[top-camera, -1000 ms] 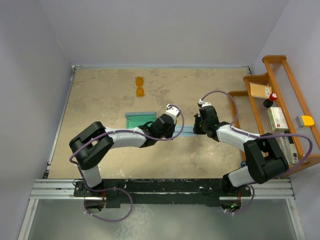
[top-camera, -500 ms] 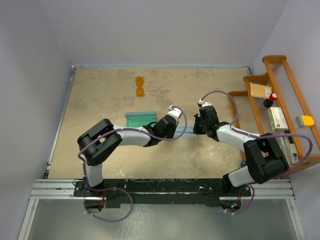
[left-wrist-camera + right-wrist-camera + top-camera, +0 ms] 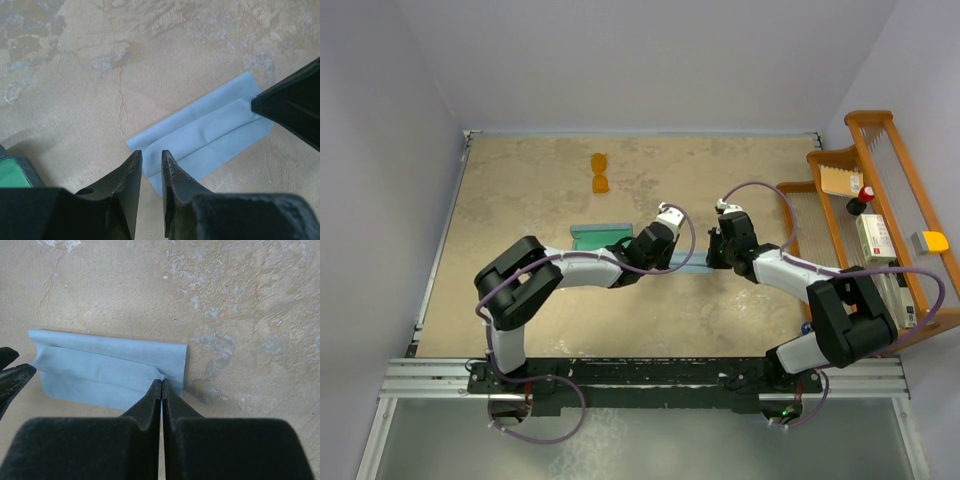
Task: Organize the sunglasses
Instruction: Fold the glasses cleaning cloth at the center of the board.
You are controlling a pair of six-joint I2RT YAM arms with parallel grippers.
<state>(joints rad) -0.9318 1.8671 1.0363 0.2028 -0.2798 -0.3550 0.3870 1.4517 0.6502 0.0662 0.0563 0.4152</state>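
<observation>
case (image 3: 10,177) cut off at left wrist view's edge; blue cloth (image 3: 692,264) mostly covered in top view; sunglasses (image 3: 600,173) frame too small.

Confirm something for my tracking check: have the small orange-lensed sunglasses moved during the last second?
No. The orange-lensed sunglasses lie at the same spot near the far edge of the tan table, unchanged in the top view.

Robotics lab, walled table (image 3: 520,220), aluminium mounting rail (image 3: 650,371)
</observation>
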